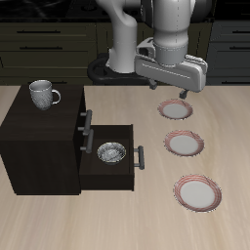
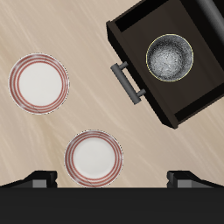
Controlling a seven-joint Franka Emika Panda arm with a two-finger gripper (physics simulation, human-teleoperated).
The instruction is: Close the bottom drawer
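Note:
The small dark cabinet (image 1: 39,146) has its bottom drawer (image 1: 119,174) pulled out toward the plates. Its grey bar handle (image 1: 142,156) faces them, and a metal bowl (image 1: 111,152) lies inside. The wrist view looks down on the open drawer (image 2: 150,87), its handle (image 2: 127,80) and the bowl (image 2: 169,57). My gripper (image 1: 174,88) hangs high above the table, beyond the drawer's front and farther back. It (image 2: 114,179) is open and empty, its fingers (image 2: 39,179) spread wide. It touches nothing.
The upper drawer (image 1: 80,122) sits shut, with the same handle. A grey mug (image 1: 42,94) stands on the cabinet top. Three red-rimmed white plates (image 1: 177,111) (image 1: 184,144) (image 1: 198,192) lie in a row beside the drawer's front. Two of these plates (image 2: 38,83) (image 2: 94,156) appear in the wrist view.

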